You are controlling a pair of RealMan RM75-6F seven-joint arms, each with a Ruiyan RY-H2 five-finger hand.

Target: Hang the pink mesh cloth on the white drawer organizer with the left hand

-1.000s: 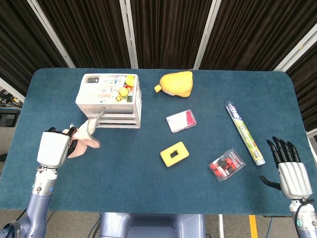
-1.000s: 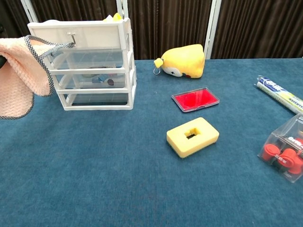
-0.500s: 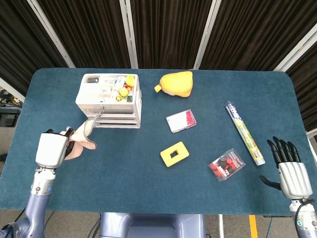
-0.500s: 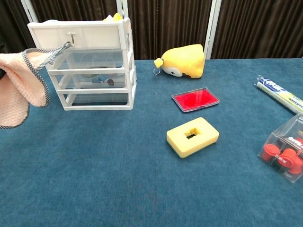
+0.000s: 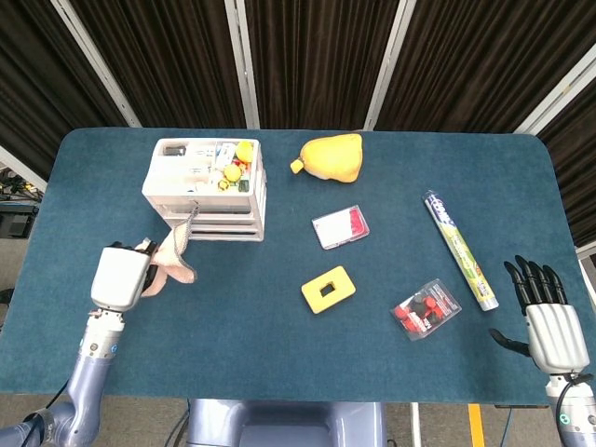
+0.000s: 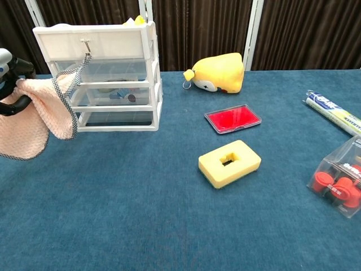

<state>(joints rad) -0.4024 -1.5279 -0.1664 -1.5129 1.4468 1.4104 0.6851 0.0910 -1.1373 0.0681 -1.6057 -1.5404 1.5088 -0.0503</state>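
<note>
The pink mesh cloth [image 5: 170, 262] [image 6: 35, 113] with a grey checked edge hangs from my left hand [image 5: 122, 277] [image 6: 10, 87], which grips it at the table's front left. Its grey loop runs up to a small hook [image 6: 86, 43] on the front of the white drawer organizer [image 5: 207, 188] [image 6: 107, 76]. The loop sits on the hook. My right hand [image 5: 549, 321] hovers at the table's front right, fingers spread and holding nothing.
A yellow plush toy [image 5: 330, 156] lies behind the middle. Also on the blue table [image 5: 279, 345] are a red flat case [image 5: 339, 226], a yellow foam block [image 5: 328, 289], a clear box of red caps [image 5: 426, 309] and a wrapped roll [image 5: 459, 250].
My left hand has moved right, toward the organizer, carrying the cloth. The cloth now hangs closer to the drawers and its loop slackens. The right hand has stayed put.
</note>
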